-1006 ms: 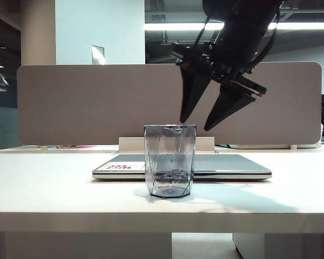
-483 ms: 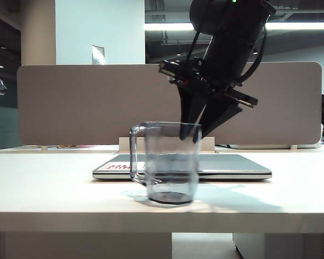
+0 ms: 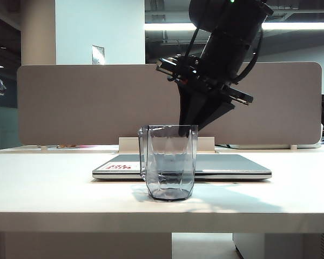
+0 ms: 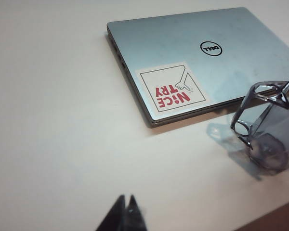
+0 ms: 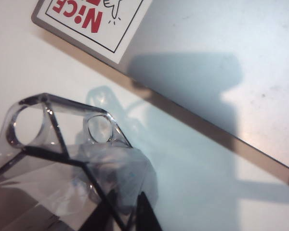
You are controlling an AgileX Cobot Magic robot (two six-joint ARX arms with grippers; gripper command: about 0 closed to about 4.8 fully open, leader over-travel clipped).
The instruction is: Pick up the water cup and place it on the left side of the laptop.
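Down comes the right gripper [image 3: 193, 125], jaws narrowing over the rim of the transparent smoky-grey faceted water cup [image 3: 168, 162], which has spun near the white table's [image 3: 54, 189] front edge, just before the slim silver-grey laptop [image 3: 232, 164]. Left gripper [image 4: 125, 211] hangs pinched, empty, above the bare tabletop left of the laptop, the cup's target.

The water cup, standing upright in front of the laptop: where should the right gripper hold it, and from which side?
Grip the water cup by its rim wall from above, probably on the side away from the handle. It stands upright and open-topped, and the right gripper is already at that rim, one finger seemingly inside. The left gripper is shut, off to the side.
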